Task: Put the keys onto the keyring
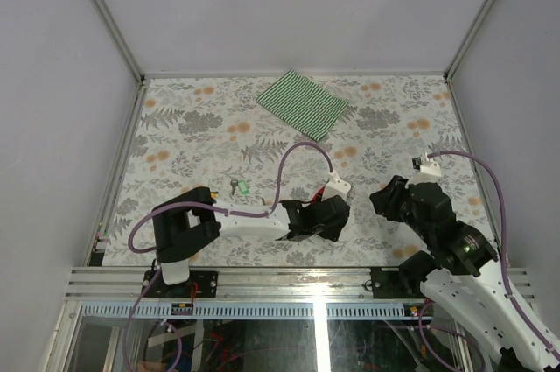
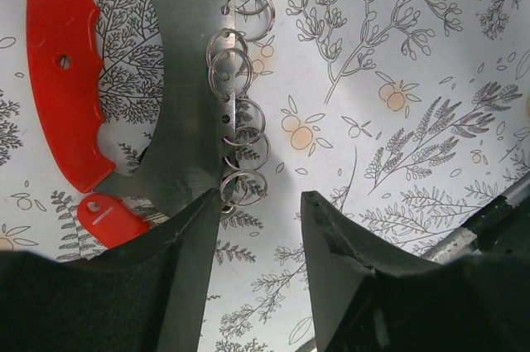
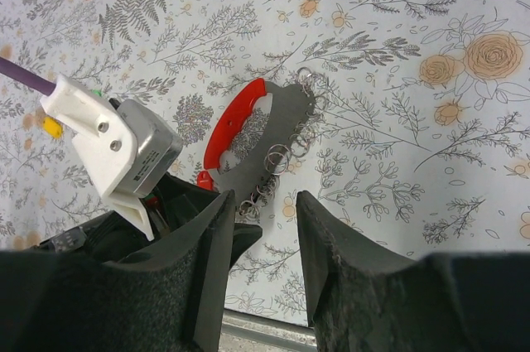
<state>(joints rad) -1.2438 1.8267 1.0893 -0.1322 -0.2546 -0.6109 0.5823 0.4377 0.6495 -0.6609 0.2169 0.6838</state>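
The keyring lies flat on the floral table: a red curved handle (image 2: 62,62) on a grey plate (image 2: 178,79) with several silver rings (image 2: 236,79) along its edge. My left gripper (image 2: 258,211) hovers over its lower end, open, with the lowest ring between the fingers. The left fingertip (image 2: 199,211) is at the lowest ring. From the right, my right gripper (image 3: 263,203) faces the keyring (image 3: 236,116), open and holding nothing. In the top view a sliver of red keyring (image 1: 320,193) shows beside the left gripper (image 1: 325,213). The keys (image 1: 241,186), one green-headed, lie left of it.
A green striped cloth (image 1: 302,102) lies at the back of the table. The right gripper (image 1: 385,200) sits just right of the left one, close to it. The metal rail of the table's near edge (image 3: 273,331) runs well in front of the right fingers.
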